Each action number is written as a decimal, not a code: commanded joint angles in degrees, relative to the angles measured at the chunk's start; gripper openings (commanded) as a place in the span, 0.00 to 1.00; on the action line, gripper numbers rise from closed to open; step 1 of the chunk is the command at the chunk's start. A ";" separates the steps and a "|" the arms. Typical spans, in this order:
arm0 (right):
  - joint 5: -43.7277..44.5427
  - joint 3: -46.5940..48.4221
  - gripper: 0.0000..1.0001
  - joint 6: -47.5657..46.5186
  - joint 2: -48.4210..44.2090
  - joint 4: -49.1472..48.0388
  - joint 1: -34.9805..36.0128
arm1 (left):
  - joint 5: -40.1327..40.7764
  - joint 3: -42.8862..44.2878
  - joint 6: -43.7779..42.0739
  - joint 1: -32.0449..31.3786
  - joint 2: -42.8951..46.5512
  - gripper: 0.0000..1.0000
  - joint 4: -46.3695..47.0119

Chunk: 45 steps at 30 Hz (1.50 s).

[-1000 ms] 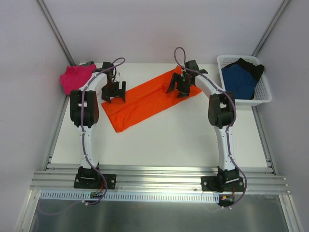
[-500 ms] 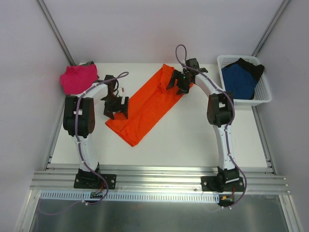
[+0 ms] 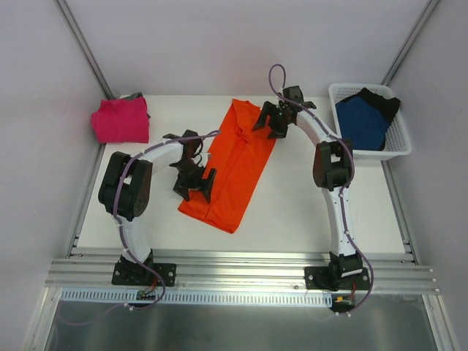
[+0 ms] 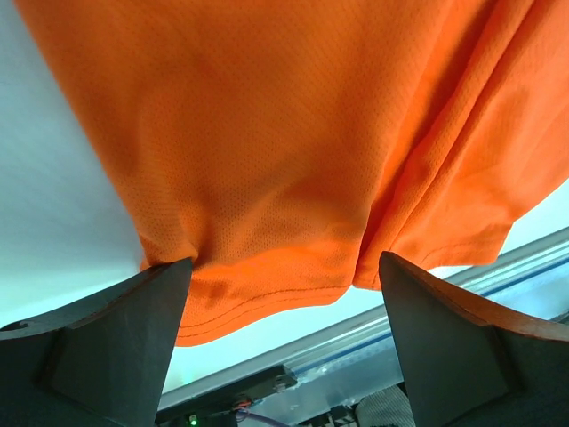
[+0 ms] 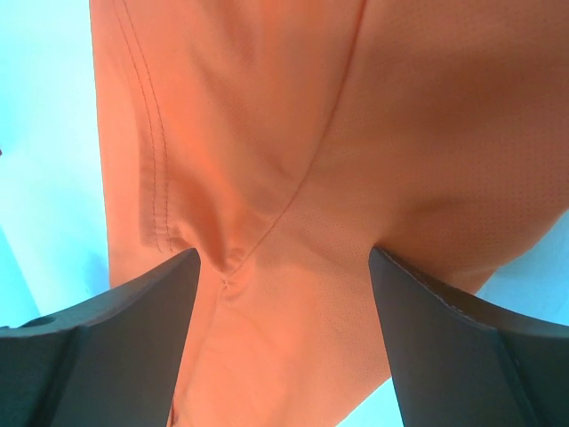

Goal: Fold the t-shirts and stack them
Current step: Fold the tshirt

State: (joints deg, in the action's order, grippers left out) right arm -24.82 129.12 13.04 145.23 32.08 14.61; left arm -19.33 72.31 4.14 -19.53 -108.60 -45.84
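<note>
The bright orange t-shirt [image 3: 235,157], folded into a long strip, lies on the white table [image 3: 292,212] running from far centre toward the near left. My left gripper [image 3: 195,183] stands open over the strip's near left edge; in the left wrist view its hem [image 4: 267,133] spans the gap between the fingers [image 4: 116,338]. Over the far end, my right gripper [image 3: 273,121] is also open, with a seam of the cloth [image 5: 356,133] between its fingers [image 5: 444,347]. A folded magenta-pink t-shirt [image 3: 119,121] sits at the far left corner. The dark blue t-shirt [image 3: 362,121] and the black one [image 3: 385,99] lie in the basket.
The white mesh basket [image 3: 398,148] stands at the far right edge of the table. Grey walls close in on both sides and at the back. An aluminium rail [image 3: 241,270] runs along the near edge by the arm bases.
The orange strip has swung from lying diagonally across the table to nearly lengthwise. My left gripper moved nearer and rightward with its near end; the right gripper shifted slightly toward the back.
</note>
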 commanded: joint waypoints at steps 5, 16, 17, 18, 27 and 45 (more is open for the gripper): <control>-0.85 3.94 0.81 1.20 1.55 -1.93 0.24 | -1.94 -2.79 1.75 -7.52 3.21 0.88 -0.91; -1.37 6.49 0.81 2.25 2.08 -3.33 1.73 | -0.97 -0.60 2.27 -17.99 2.86 0.90 -0.39; -1.46 6.76 0.81 2.34 2.25 -3.68 1.82 | -0.88 -0.42 2.36 -18.44 2.69 0.90 -0.21; -1.46 7.02 0.81 2.43 2.34 -3.77 2.17 | -0.80 -0.42 2.45 -18.96 2.60 0.90 -0.21; -1.64 7.90 0.81 2.87 2.96 -4.39 4.02 | -1.15 2.74 2.89 -23.45 -0.30 0.91 0.23; -1.63 10.10 0.81 3.13 5.42 -5.44 6.31 | 0.08 6.87 2.71 -27.23 -3.99 0.92 0.49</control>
State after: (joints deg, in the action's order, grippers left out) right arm -25.45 136.55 15.46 150.52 27.64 20.12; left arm -19.29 77.34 6.68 -45.84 -111.87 -45.30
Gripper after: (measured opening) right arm 0.813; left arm 0.916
